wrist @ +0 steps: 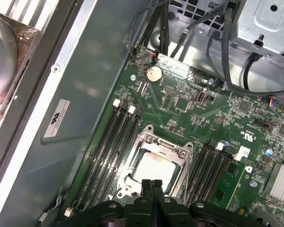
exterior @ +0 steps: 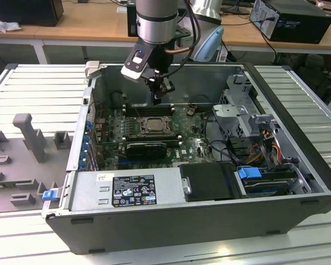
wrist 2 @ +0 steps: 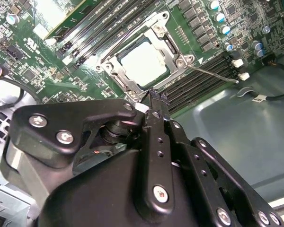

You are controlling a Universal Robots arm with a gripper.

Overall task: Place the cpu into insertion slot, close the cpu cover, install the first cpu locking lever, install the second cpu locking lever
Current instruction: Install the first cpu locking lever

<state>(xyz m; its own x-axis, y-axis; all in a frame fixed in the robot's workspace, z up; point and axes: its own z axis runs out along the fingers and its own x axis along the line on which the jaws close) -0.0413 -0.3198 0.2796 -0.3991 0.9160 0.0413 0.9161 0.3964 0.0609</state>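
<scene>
The cpu (wrist 2: 142, 64) lies flat in the insertion slot (exterior: 153, 126), its pale face visible in both wrist views (wrist: 156, 169). The silvery cpu cover (wrist 2: 114, 66) lies down over it, framing the chip (wrist: 164, 144). A thin wire locking lever (wrist 2: 213, 74) sticks out from one socket corner over the black memory slots. My gripper (wrist: 151, 182) hangs just above the socket's edge, its two fingers pressed together with nothing between them. In the exterior view the gripper (exterior: 156, 101) is inside the open computer case, over the motherboard's far side.
Long black memory slots (wrist: 106, 151) flank the socket on both sides. Case walls (exterior: 171, 67) surround the motherboard. A drive cage with cables (exterior: 248, 118) stands at the exterior view's right, a power supply (exterior: 127, 190) in front, and a grey fixture tray (exterior: 22, 149) at the left.
</scene>
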